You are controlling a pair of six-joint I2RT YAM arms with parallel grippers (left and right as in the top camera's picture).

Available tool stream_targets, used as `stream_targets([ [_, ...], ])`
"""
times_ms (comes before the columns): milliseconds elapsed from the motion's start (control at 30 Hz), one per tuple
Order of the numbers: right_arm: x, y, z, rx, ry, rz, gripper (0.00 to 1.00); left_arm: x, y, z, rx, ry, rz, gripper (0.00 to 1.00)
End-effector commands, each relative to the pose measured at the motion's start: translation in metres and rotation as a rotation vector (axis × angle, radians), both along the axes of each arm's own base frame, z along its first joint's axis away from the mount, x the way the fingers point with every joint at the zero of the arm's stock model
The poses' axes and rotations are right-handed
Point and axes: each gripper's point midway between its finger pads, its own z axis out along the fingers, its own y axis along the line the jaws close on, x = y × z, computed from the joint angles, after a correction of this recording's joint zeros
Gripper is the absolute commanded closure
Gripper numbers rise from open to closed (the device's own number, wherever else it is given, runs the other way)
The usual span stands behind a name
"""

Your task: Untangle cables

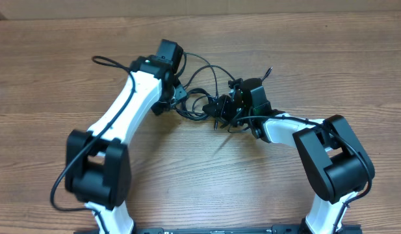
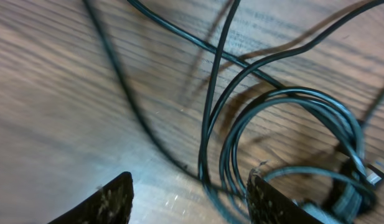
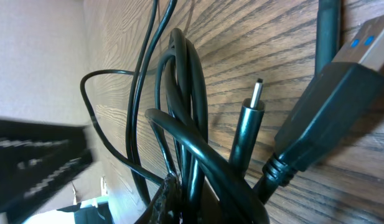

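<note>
While my left gripper (image 1: 176, 96) stands with jaws well apart, pinching nothing (a few strands merely cross the gap by one finger), the cables (image 1: 201, 97) lie at its 3 o'clock in the overhead view: a knotted clump on the table (image 1: 57, 52) between the arms, long axis 9-to-3, loose loops toward 12. Right gripper (image 1: 227, 109) sits at the clump's 3 o'clock, clamped on the bundle, so I judge it nearer. Cords thin, black, glossy; a slim plug (image 3: 251, 112) and a blocky USB end (image 3: 341, 74) splay free.
</note>
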Motion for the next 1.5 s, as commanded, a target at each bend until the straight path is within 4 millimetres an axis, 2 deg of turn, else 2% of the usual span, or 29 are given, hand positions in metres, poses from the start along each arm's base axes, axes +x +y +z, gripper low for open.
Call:
stream_targets([
  [0, 0.000, 0.000, 0.002, 0.006, -0.016, 0.013, 0.93, -0.002, -0.009, -0.022, -0.026, 0.043, -0.002, 0.45],
  [100, 0.001, 0.000, 0.002, 0.006, -0.016, 0.013, 0.93, 0.003, -0.013, -0.029, -0.039, 0.038, -0.005, 0.51],
  [133, 0.000, 0.000, 0.002, 0.006, -0.016, 0.013, 0.93, 0.004, -0.014, -0.029, -0.043, 0.034, -0.006, 0.59],
  [167, 0.000, 0.000, 0.002, 0.006, -0.016, 0.013, 0.93, 0.005, -0.014, -0.029, -0.043, 0.032, -0.006, 0.71],
  [200, 0.000, 0.000, 0.002, 0.006, -0.016, 0.013, 0.93, 0.006, -0.014, -0.029, -0.044, 0.029, -0.006, 0.90],
  [233, 0.000, 0.000, 0.002, 0.005, -0.016, 0.013, 0.93, 0.006, -0.015, -0.028, -0.046, 0.026, -0.006, 0.96],
  [333, 0.000, 0.000, 0.002, 0.005, -0.016, 0.013, 0.93, 0.008, -0.014, -0.026, -0.049, 0.021, -0.011, 0.96],
  [433, 0.000, 0.000, 0.001, 0.003, -0.010, 0.013, 0.93, 0.012, -0.009, -0.016, -0.053, 0.004, -0.025, 0.96],
  [567, 0.000, -0.003, -0.002, -0.013, -0.003, -0.001, 0.95, 0.020, 0.000, 0.014, -0.066, -0.046, -0.004, 0.96],
  [733, 0.002, -0.006, -0.006, -0.036, 0.004, -0.021, 0.96, 0.029, 0.012, 0.060, -0.105, -0.145, 0.028, 0.96],
  [900, 0.002, -0.008, -0.009, -0.049, 0.012, -0.032, 0.96, 0.029, 0.025, 0.100, -0.129, -0.241, 0.054, 0.96],
  [1133, 0.002, -0.010, -0.011, -0.059, 0.014, -0.041, 0.96, 0.022, 0.038, 0.143, -0.200, -0.333, 0.079, 0.96],
  [1300, 0.004, -0.015, -0.016, -0.087, 0.021, -0.066, 0.96, 0.017, 0.034, 0.165, -0.324, -0.361, 0.067, 0.96],
  [1467, 0.004, -0.020, -0.022, -0.121, 0.038, -0.090, 0.96, 0.015, 0.032, 0.175, -0.442, -0.356, 0.057, 0.96],
])
